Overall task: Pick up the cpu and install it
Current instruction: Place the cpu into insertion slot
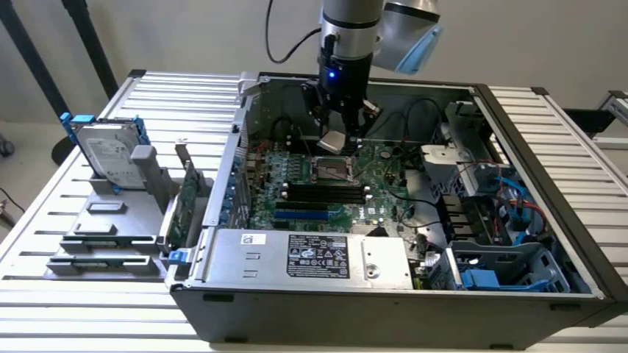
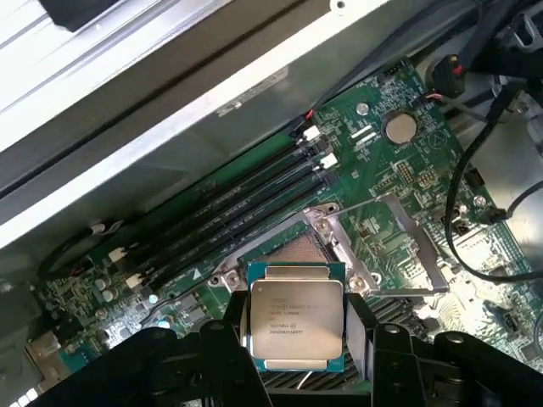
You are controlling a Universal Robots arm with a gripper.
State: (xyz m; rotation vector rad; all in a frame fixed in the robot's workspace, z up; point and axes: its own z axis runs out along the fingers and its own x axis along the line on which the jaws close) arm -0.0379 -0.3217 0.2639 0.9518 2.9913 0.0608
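grip: gripper [image 2: 295,335] is clamping the cpu [image 2: 295,315] by two opposite edges, jaws partly apart (chip-wide) | pose: is holding it above the open socket [image 1: 334,170], likely to square it up flat

Silver arm [image 1: 351,15] carries pale-blue cap [image 1: 422,48], black cable [image 1: 270,33], black hand [image 1: 336,132].
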